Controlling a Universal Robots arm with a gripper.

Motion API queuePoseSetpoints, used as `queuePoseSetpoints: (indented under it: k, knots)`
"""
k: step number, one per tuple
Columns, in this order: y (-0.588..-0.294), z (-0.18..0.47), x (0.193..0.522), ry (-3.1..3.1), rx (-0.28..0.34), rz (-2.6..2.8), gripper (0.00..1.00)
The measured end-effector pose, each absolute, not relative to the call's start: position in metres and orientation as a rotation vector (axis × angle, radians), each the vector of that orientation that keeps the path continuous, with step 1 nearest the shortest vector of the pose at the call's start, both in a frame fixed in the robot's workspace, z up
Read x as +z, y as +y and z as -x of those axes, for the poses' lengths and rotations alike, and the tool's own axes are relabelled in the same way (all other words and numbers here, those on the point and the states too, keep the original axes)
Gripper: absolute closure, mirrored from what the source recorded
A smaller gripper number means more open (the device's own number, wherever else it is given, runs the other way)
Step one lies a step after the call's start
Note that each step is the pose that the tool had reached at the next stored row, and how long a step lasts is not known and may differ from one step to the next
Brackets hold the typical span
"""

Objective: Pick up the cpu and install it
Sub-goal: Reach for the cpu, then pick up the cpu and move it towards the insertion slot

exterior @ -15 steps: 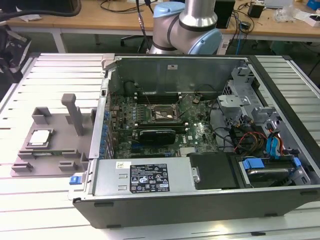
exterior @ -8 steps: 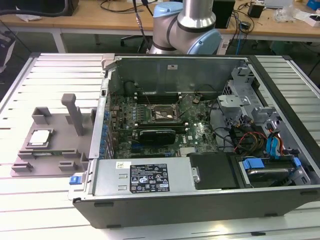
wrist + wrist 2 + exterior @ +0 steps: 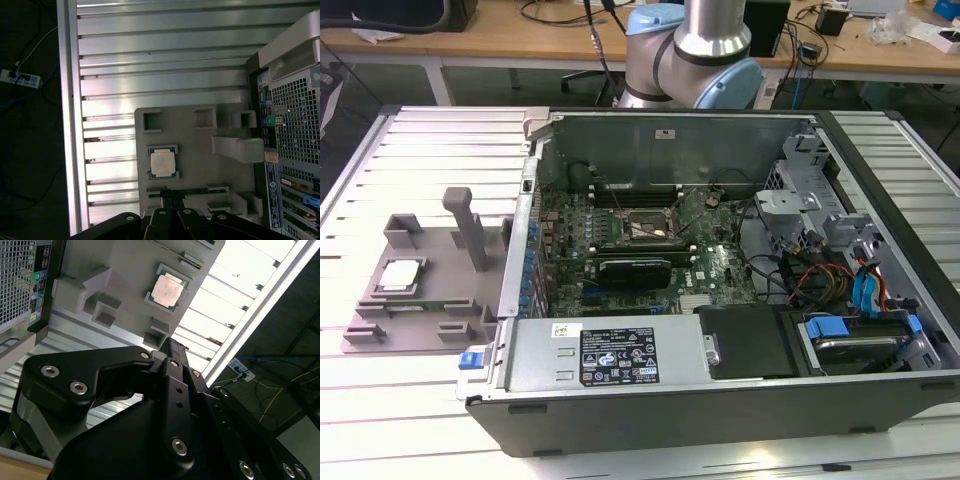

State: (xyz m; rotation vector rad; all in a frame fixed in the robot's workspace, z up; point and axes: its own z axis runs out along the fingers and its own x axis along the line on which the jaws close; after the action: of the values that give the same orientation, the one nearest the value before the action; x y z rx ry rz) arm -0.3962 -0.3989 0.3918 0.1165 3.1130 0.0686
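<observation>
- The cpu (image 3: 400, 274) is seated flat in a recess of the grey fixture tray (image 3: 438, 262), at the exterior view's left on the slatted table (image 3: 430, 150), outside the computer case (image 3: 740, 400).
- In the first wrist view the gripper (image 3: 172, 194) is seen near the tray's edge, apart from the chip. Its fingers appear closed together and nothing is held.
- The chip is judged light, thin and stiff. The metal top is likely slippery and the underside fragile.
- Hold is best taken on two opposite edges, kept level, with light force.

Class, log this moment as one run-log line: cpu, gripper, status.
cpu: in grey fixture tray | gripper: over tray, apart from cpu, jaws shut, empty | status: not picked up
</observation>
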Motion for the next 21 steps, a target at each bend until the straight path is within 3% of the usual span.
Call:
queuePoseSetpoints:
  k: [9, 10, 11, 18, 21]
  knots:
    - [-0.3989, 0.3964, 0.3918, 3.113, 0.069, -0.116, 0.89]
    - [-0.3989, 0.3964, 0.3918, 3.113, 0.069, -0.117, 0.77]
    - [-0.3989, 0.3964, 0.3918, 3.113, 0.069, -0.116, 0.77]
    - [-0.3989, 0.3965, 0.3918, 3.113, 0.069, -0.117, 0.4]
    - [-0.3987, 0.3967, 0.3918, 3.113, 0.045, -0.116, 0.4]
